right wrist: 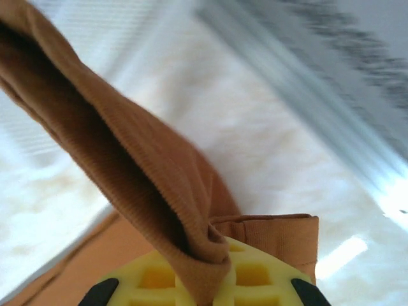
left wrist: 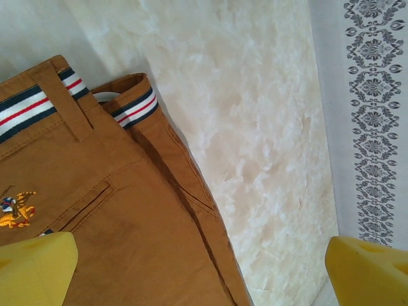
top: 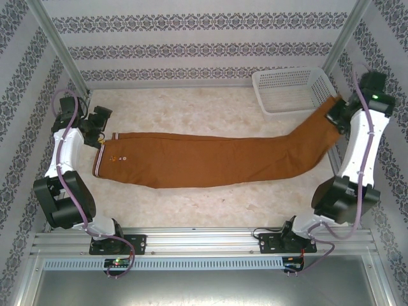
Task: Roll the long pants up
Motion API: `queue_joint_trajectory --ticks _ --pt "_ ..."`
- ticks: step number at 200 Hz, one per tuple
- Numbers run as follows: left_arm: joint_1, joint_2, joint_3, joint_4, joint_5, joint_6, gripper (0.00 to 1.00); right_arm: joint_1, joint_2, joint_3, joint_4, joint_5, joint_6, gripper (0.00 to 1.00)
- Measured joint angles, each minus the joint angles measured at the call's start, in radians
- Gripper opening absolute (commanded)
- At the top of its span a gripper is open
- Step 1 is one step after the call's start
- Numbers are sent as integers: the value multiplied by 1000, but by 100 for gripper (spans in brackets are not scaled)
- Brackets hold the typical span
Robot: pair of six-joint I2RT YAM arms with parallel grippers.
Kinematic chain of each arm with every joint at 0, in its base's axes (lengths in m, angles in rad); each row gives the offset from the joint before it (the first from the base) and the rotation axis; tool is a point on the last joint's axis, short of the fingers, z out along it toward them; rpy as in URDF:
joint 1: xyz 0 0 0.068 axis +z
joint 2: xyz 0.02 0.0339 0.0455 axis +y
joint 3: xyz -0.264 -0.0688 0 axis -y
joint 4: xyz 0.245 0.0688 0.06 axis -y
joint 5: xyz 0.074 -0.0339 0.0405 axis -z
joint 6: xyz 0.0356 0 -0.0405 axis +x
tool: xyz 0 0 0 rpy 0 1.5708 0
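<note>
Rust-brown cloth long pants (top: 210, 159) are seemingly being straightened, hem (right wrist: 268, 236) pinched by right gripper (top: 336, 115), left gripper (left wrist: 204, 268) wide; rolling is needed next.

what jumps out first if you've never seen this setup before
The long pants, rust-brown, lie stretched across nearly the whole table from left to right. At the far right, the right claw pinches a leg hem, raised beside the white basket. At the left, the left claw is open above the striped waistband.

Lab rig: aluminium frame (top: 204, 237), wallpapered walls (top: 204, 48)
</note>
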Motion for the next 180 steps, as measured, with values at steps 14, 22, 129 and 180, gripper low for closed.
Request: queue_joint_trajectory --ticks 14,22,129,180 --pt "0 -7 1 0 0 0 100 148 -55 22 29 -84 72 0" --pt "0 -11 2 0 1 0 100 238 -83 24 62 -126 122 0" --pt "2 -8 274 -65 -35 19 100 1043 199 178 610 -271 587 0" --pt "23 -9 286 -93 -55 16 100 1173 601 476 736 -335 711 0"
